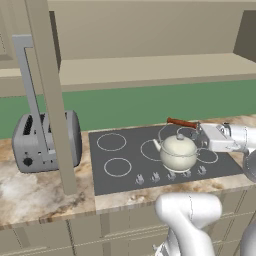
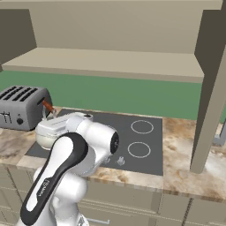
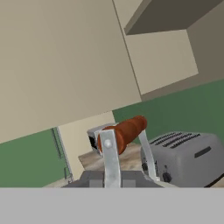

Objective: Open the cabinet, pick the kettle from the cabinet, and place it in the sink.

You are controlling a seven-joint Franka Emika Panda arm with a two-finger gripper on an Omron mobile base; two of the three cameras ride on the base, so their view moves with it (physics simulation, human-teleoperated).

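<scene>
The cream-white kettle hangs by its wire bail over the right half of the black cooktop. My gripper reaches in from the right, shut on the bail's metal at the end of its reddish-brown wooden grip. In the hand view that grip points away from my gripper. In the right base view my arm hides most of the kettle. The cabinet above the counter is open, and its shelf is bare. The sink is out of view.
One open cabinet door with a long silver handle hangs edge-on over the counter's left side, the other door on the right. A grey toaster stands left of the cooktop. A green wall backs the marbled counter.
</scene>
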